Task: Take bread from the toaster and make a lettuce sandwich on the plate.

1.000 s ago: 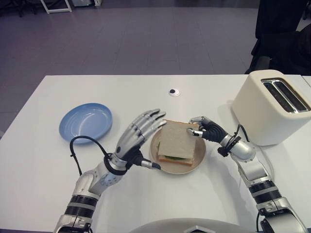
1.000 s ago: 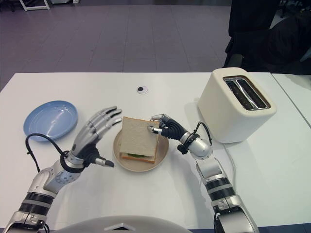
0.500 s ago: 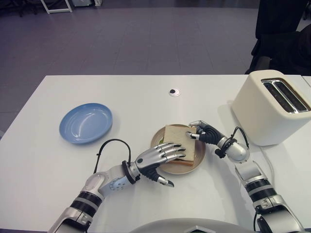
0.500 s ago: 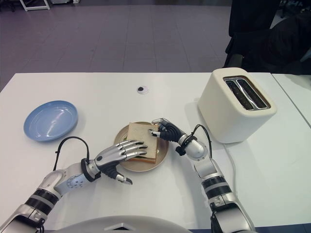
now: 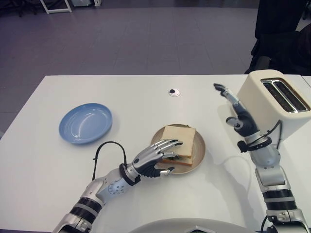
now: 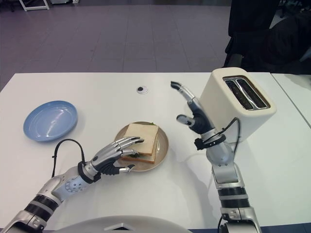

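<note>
A sandwich, two white bread slices with green lettuce showing at the near edge, lies flat on the tan plate in the middle of the table. My left hand rests at the plate's left rim, fingers stretched over the sandwich's near left corner and holding nothing. My right hand is raised well above the table between the plate and the cream toaster, fingers spread and empty. The toaster's two slots look empty.
An empty blue plate sits at the left of the white table. A small black-and-white disc lies towards the far edge. The toaster's cable runs along the table right of the tan plate.
My right hand let go of the top slice and rose up and right towards the toaster. The slice has settled flat on the sandwich. My left hand slid back slightly to the plate's left rim.
</note>
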`<move>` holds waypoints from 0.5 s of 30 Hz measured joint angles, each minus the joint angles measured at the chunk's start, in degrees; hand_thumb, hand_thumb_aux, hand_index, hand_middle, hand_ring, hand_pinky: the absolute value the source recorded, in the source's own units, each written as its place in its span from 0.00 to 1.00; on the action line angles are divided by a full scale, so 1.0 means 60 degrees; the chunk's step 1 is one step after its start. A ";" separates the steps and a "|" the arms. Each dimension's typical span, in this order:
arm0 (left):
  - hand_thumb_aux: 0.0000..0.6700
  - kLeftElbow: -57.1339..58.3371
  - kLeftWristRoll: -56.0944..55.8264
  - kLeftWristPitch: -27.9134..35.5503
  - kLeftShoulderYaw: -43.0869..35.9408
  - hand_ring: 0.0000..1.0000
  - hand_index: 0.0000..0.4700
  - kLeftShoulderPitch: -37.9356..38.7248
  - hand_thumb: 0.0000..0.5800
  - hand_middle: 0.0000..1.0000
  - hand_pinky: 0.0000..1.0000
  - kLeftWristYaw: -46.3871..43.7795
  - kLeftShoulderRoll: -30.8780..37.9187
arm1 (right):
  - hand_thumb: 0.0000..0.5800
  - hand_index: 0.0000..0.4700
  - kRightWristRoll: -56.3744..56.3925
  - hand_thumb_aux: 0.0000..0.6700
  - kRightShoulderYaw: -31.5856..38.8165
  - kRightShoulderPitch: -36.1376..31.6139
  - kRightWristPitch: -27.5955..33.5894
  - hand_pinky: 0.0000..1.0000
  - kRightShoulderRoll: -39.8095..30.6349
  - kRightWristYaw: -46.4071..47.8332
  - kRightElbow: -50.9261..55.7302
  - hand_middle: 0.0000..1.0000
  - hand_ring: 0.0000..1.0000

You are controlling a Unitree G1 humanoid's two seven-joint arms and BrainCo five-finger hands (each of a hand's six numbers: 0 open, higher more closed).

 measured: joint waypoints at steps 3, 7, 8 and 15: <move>1.00 -0.1713 -0.3802 -0.0230 -0.0621 1.00 1.00 0.0144 1.00 1.00 1.00 -0.0553 -0.0051 | 1.00 1.00 0.1498 1.00 0.0211 0.0365 -0.0217 1.00 -0.0153 0.0963 -0.0662 1.00 1.00; 1.00 -0.3303 -0.7658 -0.0294 -0.2164 1.00 1.00 0.0611 1.00 1.00 1.00 -0.2577 0.0920 | 1.00 1.00 0.3876 1.00 0.1083 0.1367 -0.0508 1.00 -0.0751 0.3170 -0.1575 1.00 1.00; 1.00 -0.3433 -0.8242 -0.0167 -0.2702 1.00 1.00 0.0887 1.00 1.00 1.00 -0.3573 0.1423 | 1.00 1.00 0.4223 1.00 0.1776 0.1932 -0.0827 1.00 -0.1304 0.4285 -0.1808 1.00 1.00; 1.00 -0.0588 -0.4915 0.1758 -0.3165 1.00 1.00 0.1456 1.00 1.00 1.00 -0.5573 0.1271 | 1.00 1.00 0.0948 1.00 0.3327 0.2517 -0.2268 1.00 -0.2295 0.6041 0.0693 1.00 1.00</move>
